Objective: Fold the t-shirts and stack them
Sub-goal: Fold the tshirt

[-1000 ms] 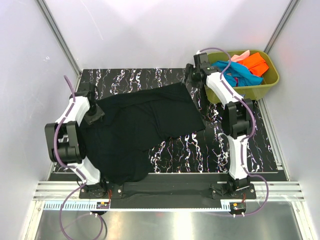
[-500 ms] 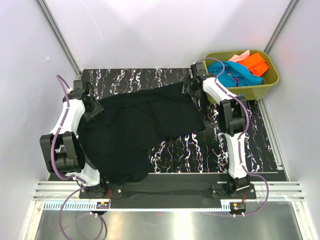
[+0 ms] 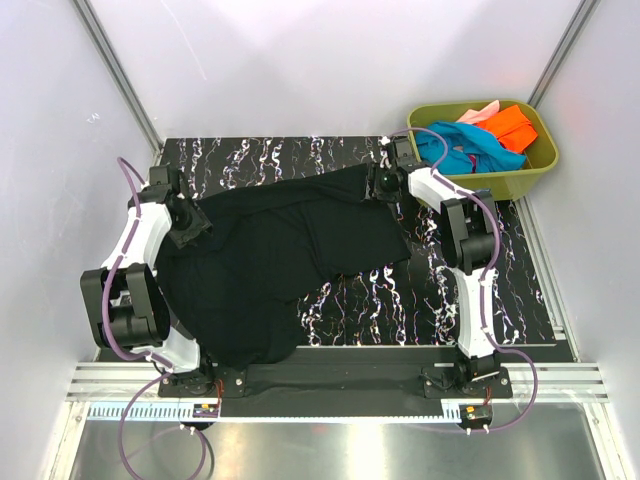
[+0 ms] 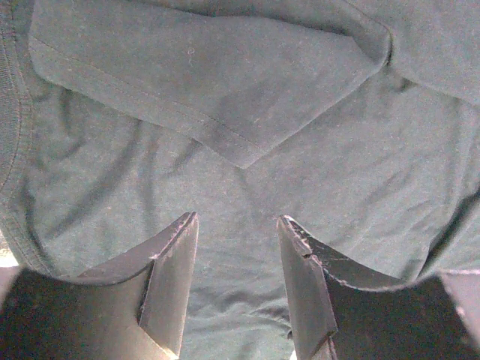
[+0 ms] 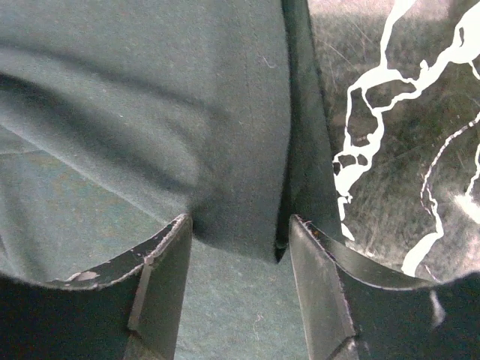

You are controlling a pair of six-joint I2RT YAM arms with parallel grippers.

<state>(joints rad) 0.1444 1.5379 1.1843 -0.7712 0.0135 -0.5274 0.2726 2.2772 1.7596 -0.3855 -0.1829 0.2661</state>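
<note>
A large black t-shirt (image 3: 270,260) lies rumpled across the marbled table (image 3: 440,300). My left gripper (image 3: 187,228) is at the shirt's left edge. In the left wrist view the left gripper (image 4: 237,217) is open just above flat black cloth (image 4: 247,97), where a folded sleeve corner lies ahead. My right gripper (image 3: 378,186) is at the shirt's far right corner. In the right wrist view the right gripper (image 5: 240,219) is open, straddling a raised fold (image 5: 225,150) at the hem. Teal (image 3: 462,152), orange (image 3: 512,125) and pink (image 3: 480,112) t-shirts lie in the tub.
The olive-green tub (image 3: 540,168) stands at the far right corner, on the table. White enclosure walls and metal posts (image 3: 115,70) close in the sides and back. Bare marbled surface (image 5: 405,150) shows right of the shirt's hem.
My right gripper has come away from the tub, toward me, down onto the shirt's far right corner, its jaws narrowing a little. My left gripper has shifted slightly at the left edge.
</note>
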